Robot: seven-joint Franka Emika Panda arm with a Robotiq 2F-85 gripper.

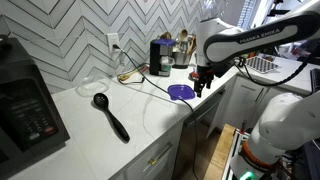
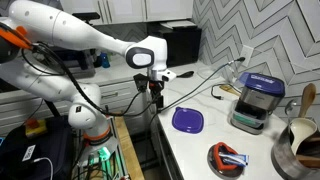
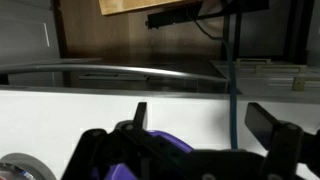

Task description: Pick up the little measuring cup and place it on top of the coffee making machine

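The little measuring cup is a black scoop with a long handle. It lies on the white counter between the big black appliance and the purple plate [image 1: 181, 92]. It is out of view in the wrist view. The coffee making machine [image 1: 160, 57] stands upright at the back by the tiled wall with its cord; it also shows in an exterior view [image 2: 255, 100]. My gripper [image 1: 203, 80] hangs open and empty over the counter's front edge, next to the purple plate [image 2: 187, 120], far from the cup. The wrist view shows the spread fingers [image 3: 205, 125] above purple [image 3: 160, 145].
A large black appliance with a keypad [image 1: 25, 105] stands at one end of the counter. Jars and utensils [image 1: 182, 47] stand beside the coffee machine. A red object [image 2: 228, 158] and a metal pot [image 2: 300, 140] sit near the plate. Cords [image 1: 135, 78] trail across the counter.
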